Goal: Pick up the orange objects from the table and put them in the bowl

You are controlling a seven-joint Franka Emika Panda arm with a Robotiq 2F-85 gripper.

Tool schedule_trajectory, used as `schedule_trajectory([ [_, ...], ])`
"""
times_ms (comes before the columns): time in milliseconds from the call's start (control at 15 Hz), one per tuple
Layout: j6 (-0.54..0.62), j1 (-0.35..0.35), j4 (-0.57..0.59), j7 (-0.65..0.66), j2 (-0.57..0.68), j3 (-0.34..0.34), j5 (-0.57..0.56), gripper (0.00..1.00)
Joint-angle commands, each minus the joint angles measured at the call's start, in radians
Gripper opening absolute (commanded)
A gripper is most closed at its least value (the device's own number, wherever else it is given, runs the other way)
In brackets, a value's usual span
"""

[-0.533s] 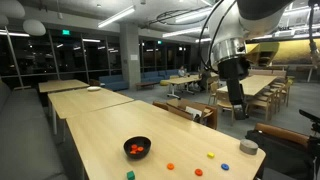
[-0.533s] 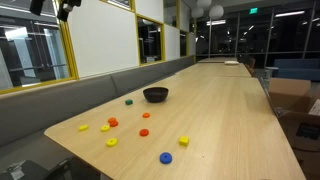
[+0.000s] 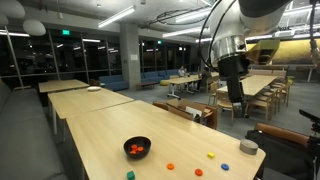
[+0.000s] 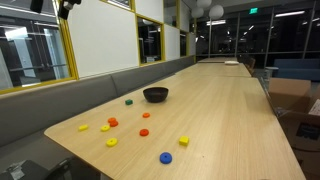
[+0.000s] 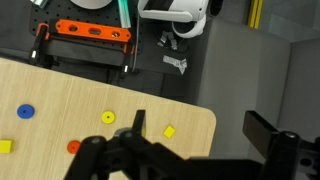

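Note:
The black bowl (image 3: 137,148) stands on the pale wood table (image 3: 100,120) with orange pieces inside it; it also shows in an exterior view (image 4: 155,94). Loose orange pieces lie on the table in both exterior views (image 3: 170,166) (image 3: 198,172) (image 4: 113,122) (image 4: 146,114) (image 4: 144,132). One orange piece (image 5: 72,146) shows at the lower left of the wrist view. My gripper (image 3: 237,108) hangs high above the table's end, far from the bowl. In the wrist view the gripper (image 5: 200,125) is open and empty, over the table's corner.
A grey cup (image 3: 248,147) stands near the table's end. A blue piece (image 4: 166,157), a green piece (image 4: 128,101) and yellow pieces (image 4: 184,141) (image 5: 168,131) lie scattered. A bench runs along one side (image 4: 60,100). Chairs and boxes stand past the table's other side.

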Motion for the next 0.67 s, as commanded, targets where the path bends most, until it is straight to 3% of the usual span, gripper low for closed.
schedule_trajectory([
  [0,0.056,-0.045,-0.033,-0.006,-0.010,0.027,-0.010,1.00],
  [400,0.346,-0.092,-0.154,-0.007,0.056,0.020,-0.015,1.00],
  [600,0.481,-0.104,-0.170,-0.021,0.197,0.000,-0.002,1.00],
])
